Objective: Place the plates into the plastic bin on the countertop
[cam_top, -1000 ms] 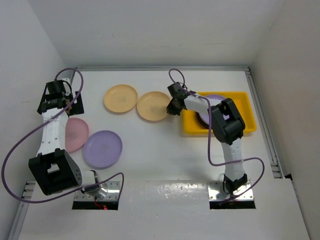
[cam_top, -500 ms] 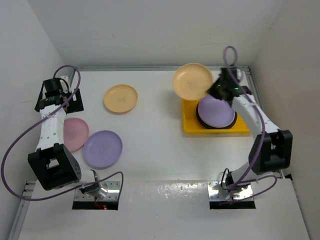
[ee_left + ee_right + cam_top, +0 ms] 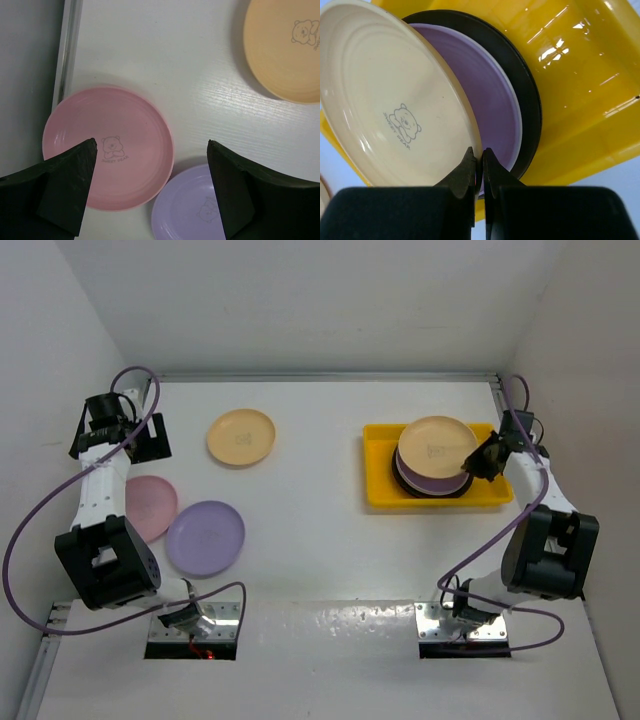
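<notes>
your right gripper pinches the pale orange plate, tilted over the stack in the plastic bin (right edge of the countertop); release it tilted and it may slide off; left gripper gapes wide.

"SWEET BEAR" on pale plate

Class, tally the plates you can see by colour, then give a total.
Pale orange plates: 2
Lilac plates: 2
Pink plate: 1
Dark-rimmed plate: 1
Total: 6 visible; more may lie hidden underneath.
</notes>
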`<state>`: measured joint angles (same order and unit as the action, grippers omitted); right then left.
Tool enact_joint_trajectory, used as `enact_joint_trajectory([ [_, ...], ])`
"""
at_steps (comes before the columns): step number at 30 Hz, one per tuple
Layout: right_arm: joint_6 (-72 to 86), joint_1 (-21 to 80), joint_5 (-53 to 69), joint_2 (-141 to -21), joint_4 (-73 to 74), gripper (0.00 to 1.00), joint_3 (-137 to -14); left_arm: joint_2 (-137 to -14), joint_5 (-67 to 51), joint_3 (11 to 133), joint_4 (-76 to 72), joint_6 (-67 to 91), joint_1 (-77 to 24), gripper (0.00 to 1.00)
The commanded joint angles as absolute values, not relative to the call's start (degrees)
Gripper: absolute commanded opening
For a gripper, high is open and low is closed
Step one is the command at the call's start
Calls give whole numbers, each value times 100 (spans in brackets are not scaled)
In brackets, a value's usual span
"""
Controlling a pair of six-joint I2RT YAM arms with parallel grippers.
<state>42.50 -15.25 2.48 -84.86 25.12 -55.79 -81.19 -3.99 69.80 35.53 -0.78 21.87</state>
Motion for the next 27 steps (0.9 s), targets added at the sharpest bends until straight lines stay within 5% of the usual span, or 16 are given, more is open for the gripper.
enact_joint_trajectory([
  [1,4087,-1556,642,-8525,2083,0,-5485,-8024,-536,7128,3463,0,2276,91],
  [3,4052,-1556,668,-8648,2004,9,-5432,-7972,-536,7076,3463,0,2276,91],
  [5,3930,-1564,624,-8745,2170,25,-5458,-7972,-589,7075,3463,0,2276,91],
  [6,3920,-1556,589,-8858,2240,43,-5502,-7972,-641,7075,3463,0,2276,91],
  [9,3665,-1416,151,-8973,2495,60,-5633,-7972,-703,7075,3463,-52,2276,91],
  [18,3085,-1081,-1222,-8921,2892,68,-5985,-8638,-1362,7251,3217,-105,1944,88],
  [27,3103,-809,-1187,-8394,2856,69,-6178,-11424,-2597,8865,3129,166,1512,79],
])
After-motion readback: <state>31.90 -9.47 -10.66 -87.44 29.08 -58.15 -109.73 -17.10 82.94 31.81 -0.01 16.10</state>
